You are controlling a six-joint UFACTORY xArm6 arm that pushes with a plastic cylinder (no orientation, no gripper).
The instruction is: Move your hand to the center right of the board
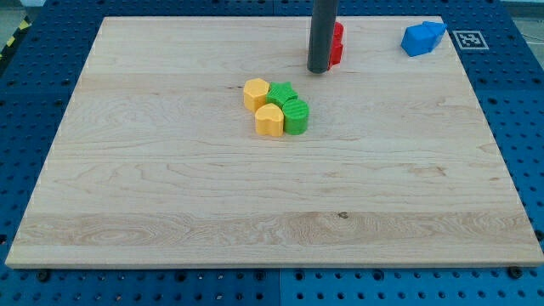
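A pale wooden board (170, 212) lies on a blue perforated table (527, 127), its near edge running along the view's bottom. The whole near half of the board is bare wood from the view's left edge to the view's right edge, wide open room for sliding.

Toward the middle, slightly to the view's left of centre, four small blocks huddle in one cluster, touching: a yellow heart-shaped block (269, 121) nearest, a green rounded block (297, 116) just beside it on the view's right, a yellow hexagonal block (255, 93) behind, and a green star-like block (281, 92) next to that. The centre right of the board, to the view's right of this cluster, holds nothing.

Farther back, near the board's top edge, the straight dark rod comes down from above the frame, and my tip (319, 70) rests at the board surface, touching or just beside a red block (337, 44) on its right; the block's shape is mostly hidden by the rod. The rod has no jaws and holds nothing.

At the far right corner sits a blue angular block (422, 38), well apart from the tip, with a black-and-white marker tag (469, 39) just off the board.
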